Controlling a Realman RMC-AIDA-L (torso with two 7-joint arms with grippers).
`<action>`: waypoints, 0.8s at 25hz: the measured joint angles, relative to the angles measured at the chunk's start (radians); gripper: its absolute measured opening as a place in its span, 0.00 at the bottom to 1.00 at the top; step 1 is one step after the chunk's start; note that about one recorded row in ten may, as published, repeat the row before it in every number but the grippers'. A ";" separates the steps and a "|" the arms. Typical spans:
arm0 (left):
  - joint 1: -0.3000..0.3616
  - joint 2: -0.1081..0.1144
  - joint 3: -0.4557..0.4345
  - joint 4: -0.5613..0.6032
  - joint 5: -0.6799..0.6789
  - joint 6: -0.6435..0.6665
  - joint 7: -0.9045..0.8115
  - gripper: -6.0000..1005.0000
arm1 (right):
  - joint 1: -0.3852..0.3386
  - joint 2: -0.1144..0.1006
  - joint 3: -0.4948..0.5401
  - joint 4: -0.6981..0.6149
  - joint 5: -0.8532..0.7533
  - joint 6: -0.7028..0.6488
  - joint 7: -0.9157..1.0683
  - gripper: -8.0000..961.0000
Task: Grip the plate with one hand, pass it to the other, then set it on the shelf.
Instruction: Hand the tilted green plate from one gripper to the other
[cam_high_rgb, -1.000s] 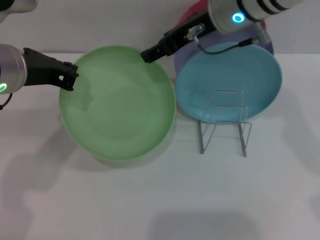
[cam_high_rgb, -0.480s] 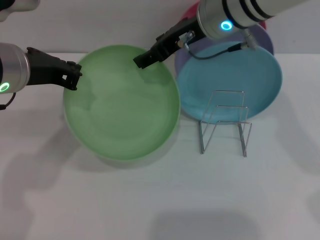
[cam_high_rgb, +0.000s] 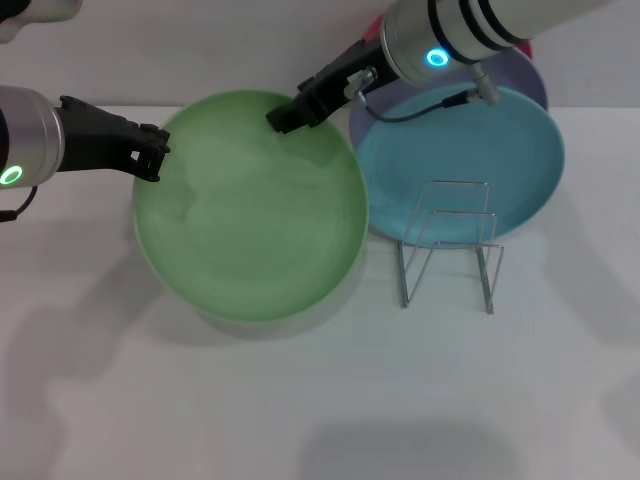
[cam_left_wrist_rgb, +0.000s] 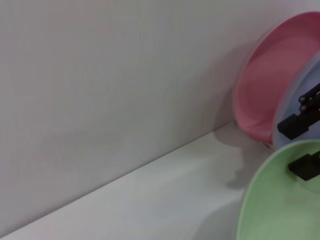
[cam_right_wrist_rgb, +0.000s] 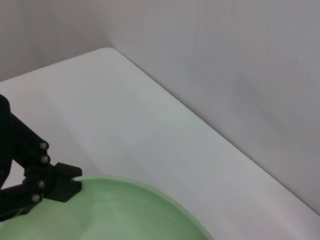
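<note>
While my left gripper (cam_high_rgb: 152, 155) stays clamped on the left rim of the round, matte light green plate (cam_high_rgb: 250, 210), held above the white table (cam_high_rgb: 320, 400), I want that grip kept steady. My right gripper (cam_high_rgb: 283, 115) sits at the far rim, fingers straddling the edge by my reading but not clearly closed, so I'd seat them fully before releasing toward the silver wire rack (cam_high_rgb: 450, 245).

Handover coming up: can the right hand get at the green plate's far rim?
Probably yes: the right hand is already at the green plate's far rim, nothing between them, while the left hand holds the left edge.

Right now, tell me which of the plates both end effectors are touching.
The light green plate: the left end effector grips its rim on one side, the right end effector is open around its far edge. The turquoise plate, lavender-blue plate and pink plate stand untouched.
</note>
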 joint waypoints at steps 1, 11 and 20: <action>0.000 0.000 0.000 0.000 0.000 0.000 0.000 0.07 | -0.001 0.000 -0.002 0.000 0.000 -0.002 -0.008 0.73; 0.000 0.000 0.001 0.000 -0.002 0.000 0.000 0.07 | -0.020 0.007 -0.003 -0.013 0.017 -0.015 -0.066 0.30; 0.001 0.000 0.005 0.000 -0.005 0.008 0.000 0.07 | -0.101 0.016 0.008 0.102 0.019 -0.016 -0.076 0.12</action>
